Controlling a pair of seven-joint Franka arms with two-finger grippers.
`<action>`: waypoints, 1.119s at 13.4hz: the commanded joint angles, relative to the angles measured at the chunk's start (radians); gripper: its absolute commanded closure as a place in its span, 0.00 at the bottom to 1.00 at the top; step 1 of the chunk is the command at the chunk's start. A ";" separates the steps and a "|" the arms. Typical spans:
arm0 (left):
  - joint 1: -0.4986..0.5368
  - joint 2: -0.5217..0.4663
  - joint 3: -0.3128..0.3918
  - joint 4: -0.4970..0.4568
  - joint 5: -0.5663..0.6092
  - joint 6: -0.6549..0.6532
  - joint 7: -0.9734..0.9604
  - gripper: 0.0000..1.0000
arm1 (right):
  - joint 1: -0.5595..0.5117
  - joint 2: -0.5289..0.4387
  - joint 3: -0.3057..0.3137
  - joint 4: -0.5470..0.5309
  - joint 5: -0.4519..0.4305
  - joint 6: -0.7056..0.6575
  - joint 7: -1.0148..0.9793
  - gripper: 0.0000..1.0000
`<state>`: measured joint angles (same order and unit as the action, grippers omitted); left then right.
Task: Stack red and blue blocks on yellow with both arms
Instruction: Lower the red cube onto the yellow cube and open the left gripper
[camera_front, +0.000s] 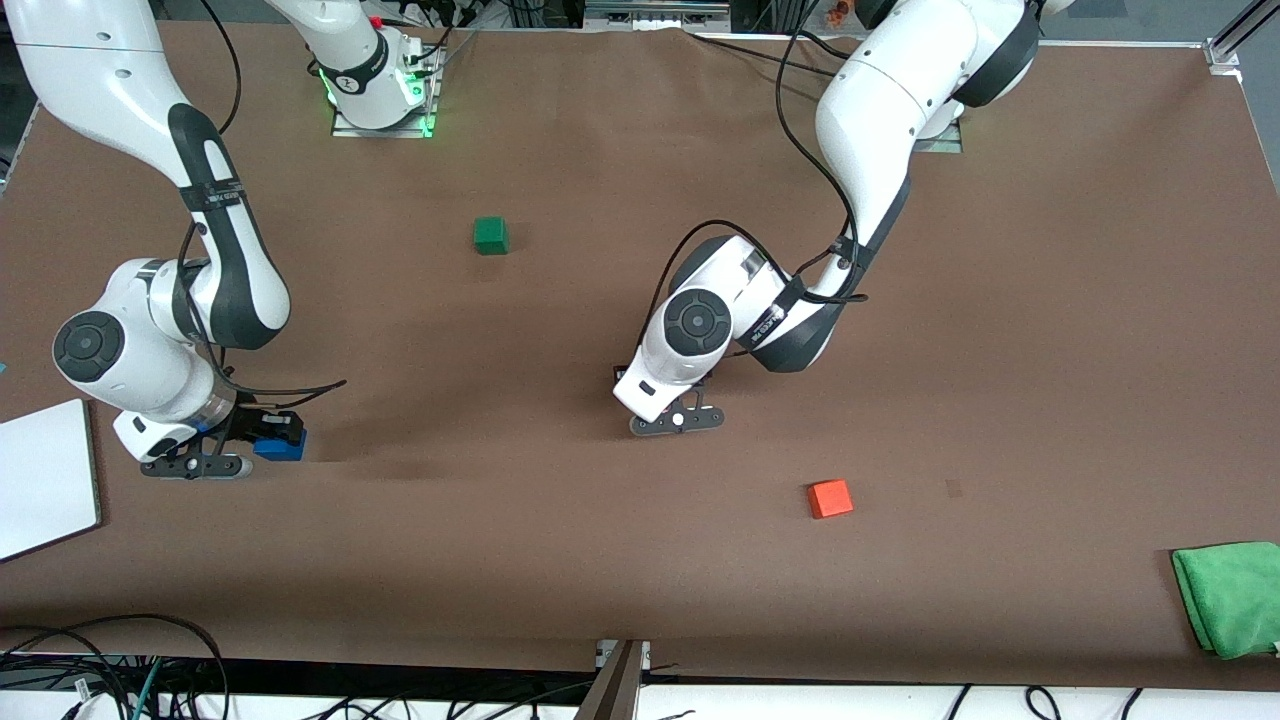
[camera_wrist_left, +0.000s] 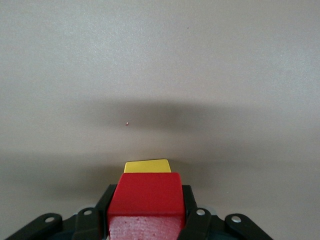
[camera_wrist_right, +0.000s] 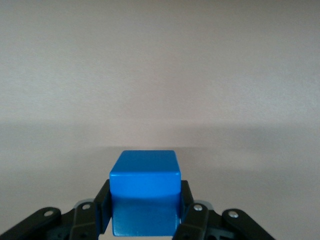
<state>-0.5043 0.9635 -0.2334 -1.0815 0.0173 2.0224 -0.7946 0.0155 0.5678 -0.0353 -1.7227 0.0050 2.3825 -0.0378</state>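
Two white Franka arms are working low over the brown counter (camera_front: 1050, 330), each claw clamped on a cube.

The left claw (camera_wrist_left: 146, 222) is gripping the red cube (camera_wrist_left: 146, 200) directly over the yellow cube (camera_wrist_left: 146, 166), whose top edge is just peeking out under it in the left wrist view. In the front view the arm's wrist is hiding both, toward the front camera from the green cube (camera_front: 491, 235). Whether red is already resting on yellow cannot be told.

The right claw (camera_wrist_right: 145, 220) is pinching the blue cube (camera_wrist_right: 145, 192) at the right arm's end of the counter, well apart from the yellow cube and beside a white board (camera_front: 45, 475).

The likely risks, judged from here: red may be sitting off-centre on yellow, so letting go could tip it or nudge yellow aside. Blue is facing a long carry, and the two arms could crowd each other over the stack if the left one is slow in clearing. An orange cube (camera_front: 830, 498), nearer the front camera than the yellow cube, could be mistaken for red. A green cloth (camera_front: 1230, 595) is lying at the counter's edge at the left arm's end.

Small printed bands are showing on both forearms, too small to read.
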 joint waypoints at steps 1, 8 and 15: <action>-0.019 0.020 0.019 0.040 -0.004 -0.016 -0.014 1.00 | -0.002 -0.037 0.017 -0.012 0.020 -0.014 -0.005 0.50; -0.016 0.024 0.017 0.038 -0.007 -0.016 -0.018 0.96 | 0.000 -0.042 0.034 -0.011 0.020 -0.014 -0.004 0.50; -0.029 0.027 0.019 0.038 -0.002 -0.016 -0.018 0.00 | 0.001 -0.042 0.052 -0.012 0.020 -0.014 0.025 0.50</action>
<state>-0.5076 0.9756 -0.2286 -1.0814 0.0173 2.0219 -0.8032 0.0177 0.5479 0.0072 -1.7228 0.0051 2.3817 -0.0300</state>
